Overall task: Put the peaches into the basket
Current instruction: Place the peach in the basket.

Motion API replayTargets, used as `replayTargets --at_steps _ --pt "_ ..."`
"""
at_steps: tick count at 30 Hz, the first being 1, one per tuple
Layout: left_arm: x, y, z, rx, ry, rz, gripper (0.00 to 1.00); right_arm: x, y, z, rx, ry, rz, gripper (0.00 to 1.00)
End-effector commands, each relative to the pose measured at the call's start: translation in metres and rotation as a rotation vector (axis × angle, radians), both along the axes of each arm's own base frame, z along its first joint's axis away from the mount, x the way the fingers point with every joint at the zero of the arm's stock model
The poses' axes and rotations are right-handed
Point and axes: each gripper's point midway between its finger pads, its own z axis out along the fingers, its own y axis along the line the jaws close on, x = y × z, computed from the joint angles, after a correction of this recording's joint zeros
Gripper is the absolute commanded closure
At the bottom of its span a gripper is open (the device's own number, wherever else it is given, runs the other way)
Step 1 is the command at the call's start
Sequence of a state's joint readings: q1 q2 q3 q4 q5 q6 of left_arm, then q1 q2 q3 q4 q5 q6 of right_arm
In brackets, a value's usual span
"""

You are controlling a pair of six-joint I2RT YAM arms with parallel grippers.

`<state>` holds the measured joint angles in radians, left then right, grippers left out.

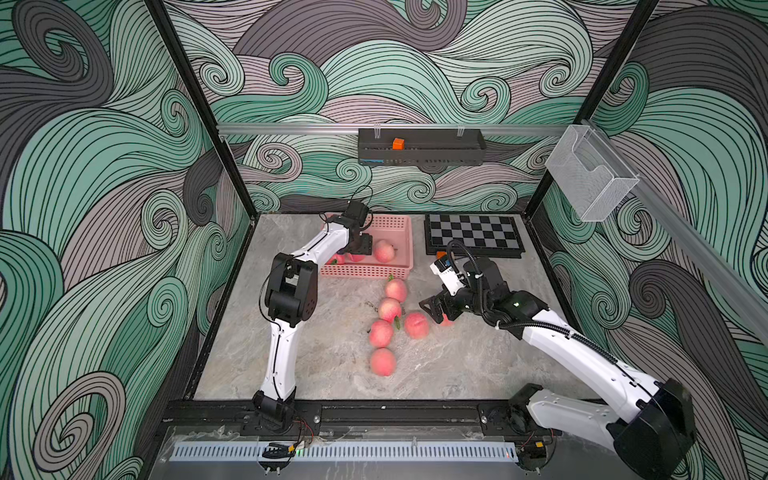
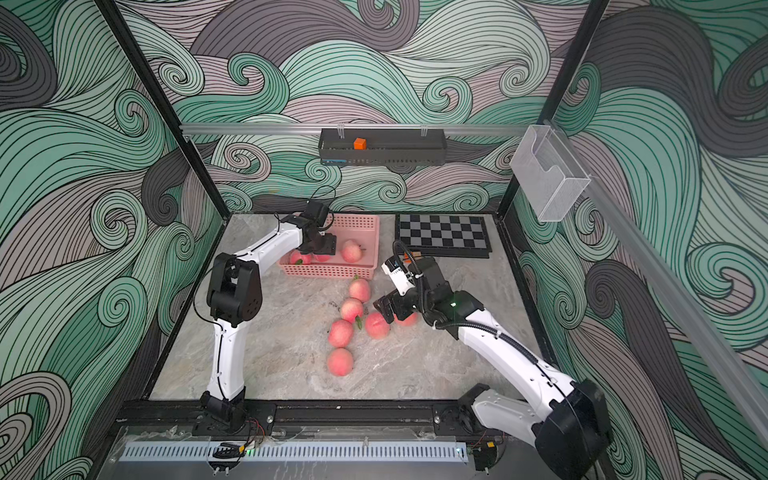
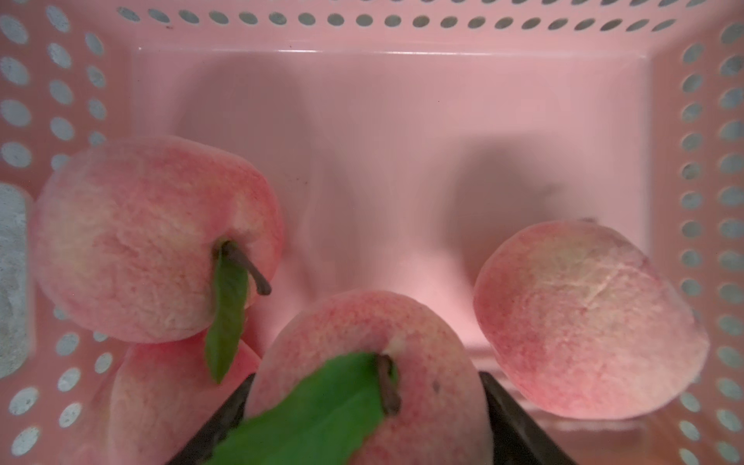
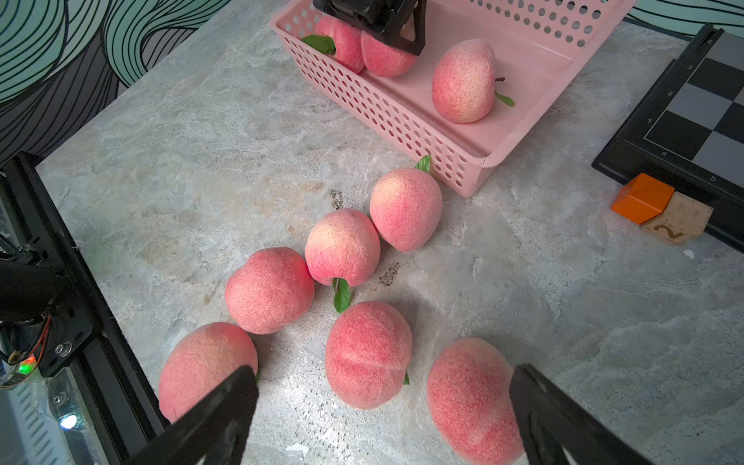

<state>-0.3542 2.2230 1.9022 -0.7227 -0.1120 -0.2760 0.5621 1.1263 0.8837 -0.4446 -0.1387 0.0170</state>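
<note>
The pink basket [image 1: 399, 272] [image 2: 332, 272] stands at the back of the table. My left gripper [image 1: 360, 246] [image 3: 366, 380] reaches down into it, shut on a leafy peach [image 3: 422, 342] [image 4: 386, 54]. Beside that fruit in the basket lie two peaches [image 3: 153, 237] stacked against the wall, and a loose one [image 1: 384, 250] [image 4: 463, 80]. Several peaches [image 1: 390, 309] [image 2: 340, 332] lie on the table in front of the basket. My right gripper [image 1: 440, 313] [image 4: 382, 372] hovers open just above them. One peach [image 4: 368, 354] lies between its fingers and another [image 4: 471, 402] rests by one finger.
A chessboard [image 1: 473, 235] lies right of the basket, with an orange cube [image 4: 644, 197] and a cork cube [image 4: 676, 219] at its front edge. A black slotted tray [image 1: 422, 147] hangs on the back rail and a clear mesh holder [image 1: 590, 174] on the right rail.
</note>
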Motion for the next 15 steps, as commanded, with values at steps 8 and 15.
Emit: replayTargets --at_steps 8,15 --pt "-0.002 0.003 -0.006 0.065 0.043 -0.024 0.30 -0.001 -0.007 0.009 -0.011 -0.034 -0.004 0.01" --pt "-0.005 0.002 -0.012 0.100 0.066 -0.034 0.29 -0.001 -0.008 0.013 -0.004 -0.040 -0.008 0.01"
